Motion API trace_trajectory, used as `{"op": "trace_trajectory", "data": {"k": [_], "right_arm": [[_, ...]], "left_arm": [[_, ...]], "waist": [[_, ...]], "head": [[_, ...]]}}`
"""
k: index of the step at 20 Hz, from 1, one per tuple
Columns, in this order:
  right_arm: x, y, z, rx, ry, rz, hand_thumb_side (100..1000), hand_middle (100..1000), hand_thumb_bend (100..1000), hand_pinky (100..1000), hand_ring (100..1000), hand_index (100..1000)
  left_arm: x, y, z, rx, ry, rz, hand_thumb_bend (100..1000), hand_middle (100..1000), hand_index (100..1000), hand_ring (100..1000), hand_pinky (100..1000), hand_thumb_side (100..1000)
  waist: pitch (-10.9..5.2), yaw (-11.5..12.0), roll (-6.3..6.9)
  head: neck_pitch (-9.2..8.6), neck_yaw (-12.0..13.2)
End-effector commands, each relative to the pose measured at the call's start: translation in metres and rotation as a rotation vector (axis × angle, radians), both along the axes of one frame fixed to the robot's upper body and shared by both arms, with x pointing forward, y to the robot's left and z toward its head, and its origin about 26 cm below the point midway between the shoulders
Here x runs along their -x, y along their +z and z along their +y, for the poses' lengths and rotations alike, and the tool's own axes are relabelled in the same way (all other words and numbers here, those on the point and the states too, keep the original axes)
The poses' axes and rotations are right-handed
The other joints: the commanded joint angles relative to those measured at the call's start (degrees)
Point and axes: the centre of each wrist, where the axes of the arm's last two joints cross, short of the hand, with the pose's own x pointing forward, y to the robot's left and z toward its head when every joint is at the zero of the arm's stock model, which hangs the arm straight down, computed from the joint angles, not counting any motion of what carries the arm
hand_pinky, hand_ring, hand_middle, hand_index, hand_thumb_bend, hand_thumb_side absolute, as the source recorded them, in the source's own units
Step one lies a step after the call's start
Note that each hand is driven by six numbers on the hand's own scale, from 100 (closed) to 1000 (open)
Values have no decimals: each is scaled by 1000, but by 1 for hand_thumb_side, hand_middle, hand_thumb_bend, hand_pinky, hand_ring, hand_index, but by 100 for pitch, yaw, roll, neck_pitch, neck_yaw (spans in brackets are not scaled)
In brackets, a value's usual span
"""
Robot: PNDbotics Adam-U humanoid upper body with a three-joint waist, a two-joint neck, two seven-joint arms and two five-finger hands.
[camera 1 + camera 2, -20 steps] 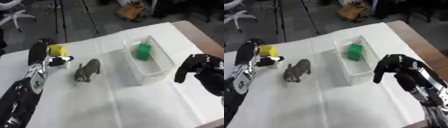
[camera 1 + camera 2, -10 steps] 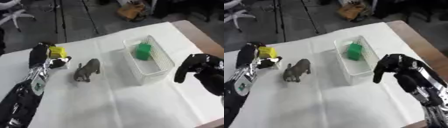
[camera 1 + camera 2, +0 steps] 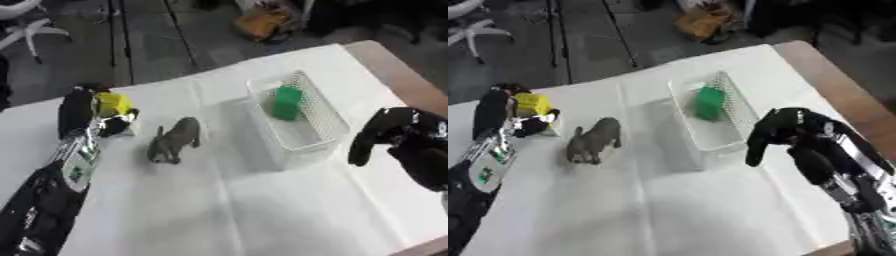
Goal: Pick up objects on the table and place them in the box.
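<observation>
My left hand sits at the left edge of the frame, a little above the middle, with its fingers and thumb curled round a small yellow block. The block shows between the dark fingers, still resting on the white cloth that covers the table. My left forearm runs down from the hand into the lower left corner.

Just to the right of that hand, a grey toy animal lies on the cloth, its head pointing down toward the lower left. It touches neither hand and is apart from the box.

The box is a clear, white-walled tray standing right of centre, its long side running from upper left to lower right. A green block lies inside it, in the upper half, leaning against the far wall. The lower half of the box holds nothing I can make out.

My right hand is at the right side of the frame, below and to the right of the box, close to its lower corner but not touching it. Its fingers are bent downward and drawn together, with nothing in them. The bare brown table edge shows beyond the cloth at the upper right.
</observation>
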Motion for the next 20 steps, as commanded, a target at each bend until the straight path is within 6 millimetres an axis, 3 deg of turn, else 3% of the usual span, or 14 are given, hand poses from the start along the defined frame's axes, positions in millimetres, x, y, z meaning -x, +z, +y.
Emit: {"op": "trace_trajectory", "data": {"k": [1, 8, 20], "right_arm": [[1, 6, 0, 0, 8, -18, 642, 618, 292, 516, 517, 803], [1, 6, -1, -2, 9, -18, 641, 619, 294, 516, 517, 803], [1, 6, -1, -8, 16, -13, 634, 620, 303, 518, 519, 802]], "left_arm": [[-2, 23, 7, 37, -3, -67, 431, 443, 572, 368, 241, 266], [-2, 30, 6, 74, -26, -102, 441, 437, 566, 363, 240, 258], [7, 79, -25, 214, -228, -253, 514, 427, 557, 357, 238, 241]], "waist": [[-94, 14, -11], [-119, 21, -28], [-216, -30, -25]], "head": [[-15, -15], [-11, -20], [3, -35]]}}
